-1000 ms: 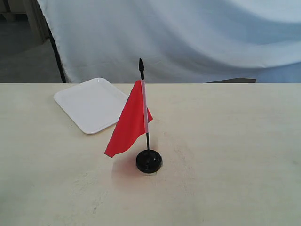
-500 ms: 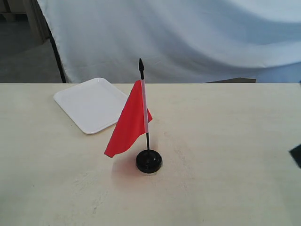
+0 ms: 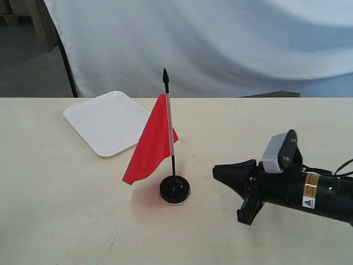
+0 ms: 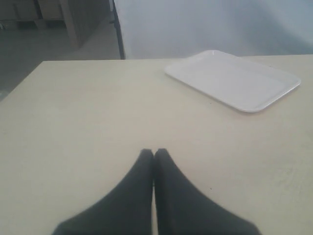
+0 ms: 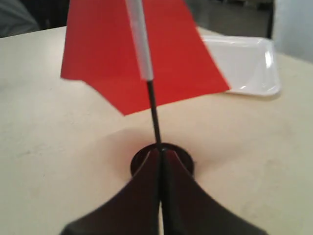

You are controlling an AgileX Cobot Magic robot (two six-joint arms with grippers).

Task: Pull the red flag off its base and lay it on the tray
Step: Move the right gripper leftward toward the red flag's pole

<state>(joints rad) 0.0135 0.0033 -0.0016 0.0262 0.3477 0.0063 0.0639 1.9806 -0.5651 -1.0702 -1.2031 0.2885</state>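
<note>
So here's where we're at: our right gripper (image 5: 160, 152) sits low over the table (image 3: 66, 221) with its jaws pressed together on nothing. The tips point straight at the base (image 3: 175, 189), near it but not touching. The red flag (image 3: 153, 141) stands upright in that base right ahead of those jaws, most of the cloth hanging on the side away from them. The tray (image 3: 107, 122) lies well beyond the flag. Our left gripper (image 4: 154, 152) has its jaws together too, tray well ahead of them.
</note>
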